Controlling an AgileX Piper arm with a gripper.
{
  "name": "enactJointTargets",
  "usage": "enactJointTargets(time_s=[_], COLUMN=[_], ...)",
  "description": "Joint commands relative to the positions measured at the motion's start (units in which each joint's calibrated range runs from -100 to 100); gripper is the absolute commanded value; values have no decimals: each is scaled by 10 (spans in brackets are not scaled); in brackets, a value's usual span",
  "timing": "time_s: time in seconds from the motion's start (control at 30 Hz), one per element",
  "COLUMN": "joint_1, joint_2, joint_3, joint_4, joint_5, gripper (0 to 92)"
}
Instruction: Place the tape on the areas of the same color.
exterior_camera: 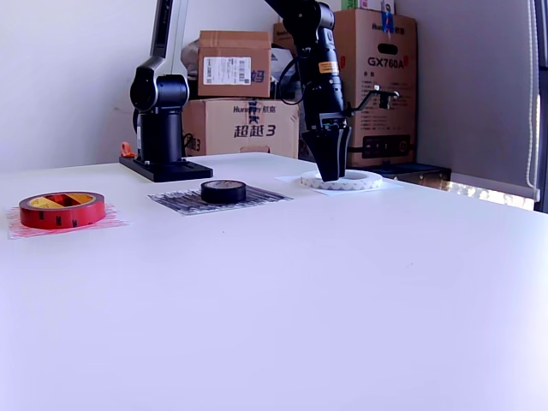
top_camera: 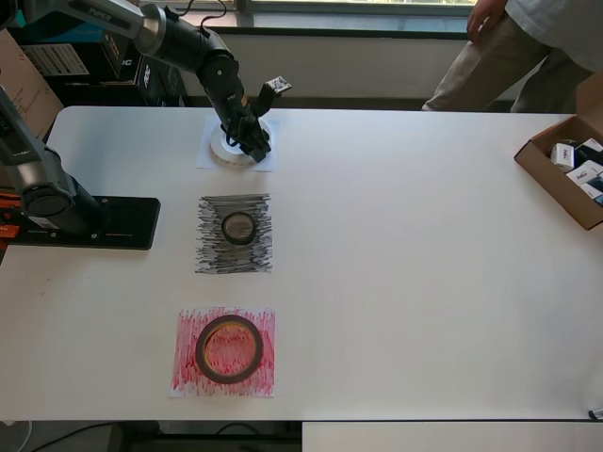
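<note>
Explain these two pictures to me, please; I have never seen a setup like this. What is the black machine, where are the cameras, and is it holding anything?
The black machine is a robot arm ending in a gripper. One camera looks straight down; the other watches from table height. On the white table lie three paper squares, each with a matching roll: red tape on the red sheet, black tape on the black sheet, white tape on the white sheet. The gripper reaches down into the white roll; whether it grips is unclear.
</note>
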Motion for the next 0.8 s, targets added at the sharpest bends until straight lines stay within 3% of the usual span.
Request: enactJointTargets(time_s=[0.0, 0.13, 0.37, 0.43, 0.63, 0.77], joint_1=[6, -6, -85, -100, -147, -172], joint_2=[-36, -173, -421, -477, -645, -767], joint_3=[-19, -12, -10, -10, 27, 91], joint_4=[-4, -4, -4, -4, -13, -13], joint_5=[3, -2, -44, -60, -86, -105], gripper=[554, 554, 541, 480, 157, 4])
